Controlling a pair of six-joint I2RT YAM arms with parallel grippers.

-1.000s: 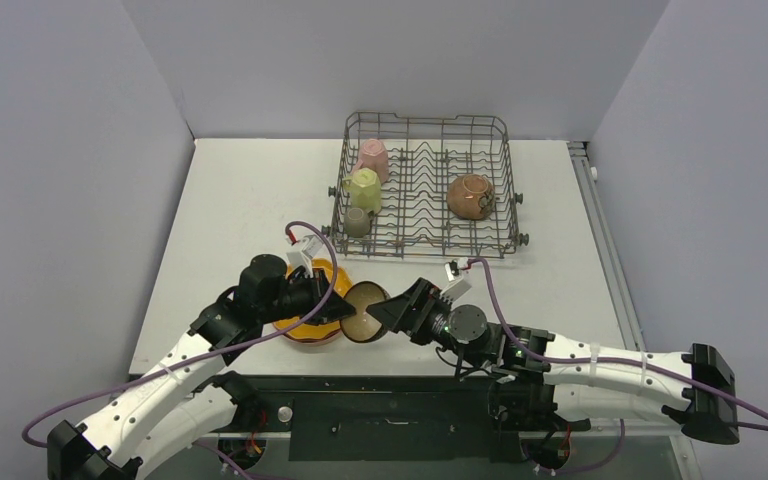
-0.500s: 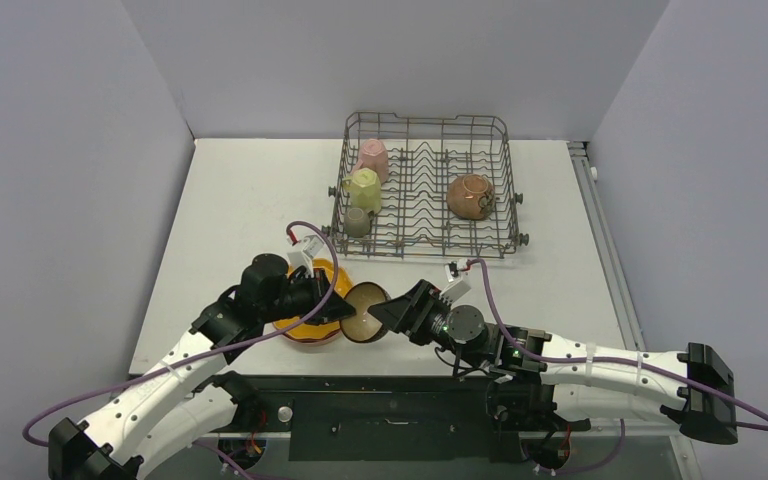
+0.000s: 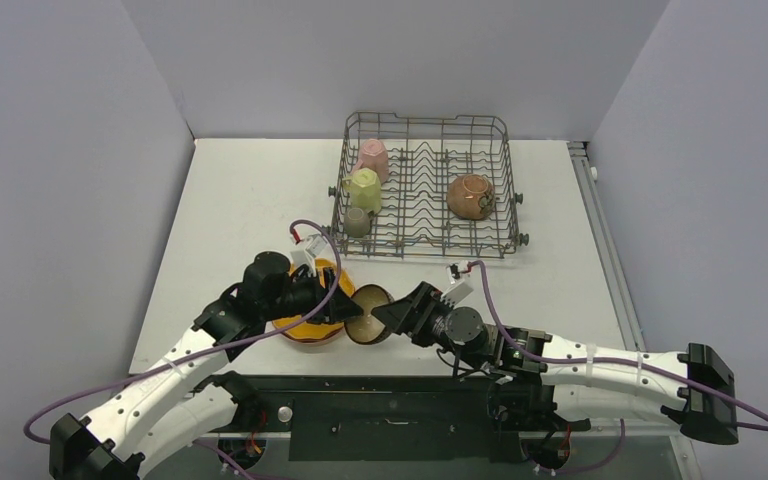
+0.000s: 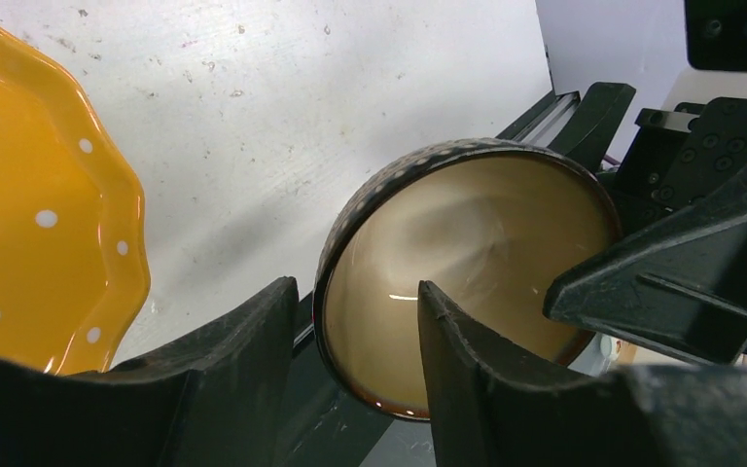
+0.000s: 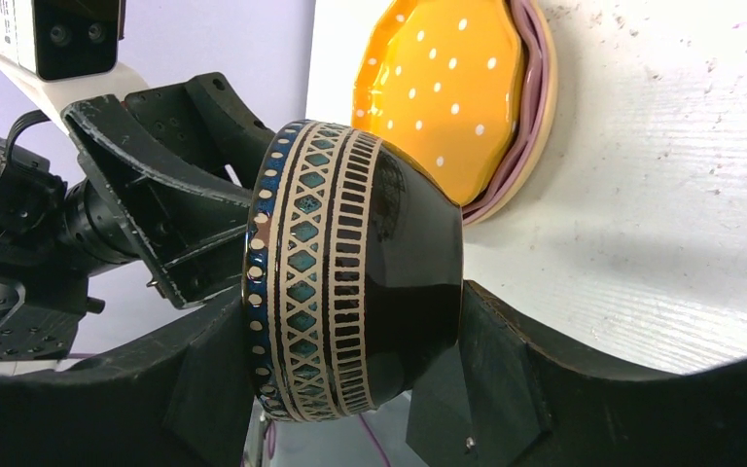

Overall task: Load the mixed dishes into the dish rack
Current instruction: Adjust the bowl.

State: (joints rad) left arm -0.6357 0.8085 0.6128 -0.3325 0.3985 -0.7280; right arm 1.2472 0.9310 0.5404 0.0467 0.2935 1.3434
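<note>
Loosened since a second ago, my left gripper [image 4: 355, 287] is standing open astride the rim of the brown bowl [image 4: 477, 253], while my right gripper [image 5: 350, 311] is clamping that bowl on edge beside the orange plate [image 5: 438, 88].

A robotics lab test cell: plain grey partition walls [image 3: 60, 150] box in a white desk [image 3: 240, 200], with two cabled arms [image 3: 160, 372] bolted at its near edge.
</note>
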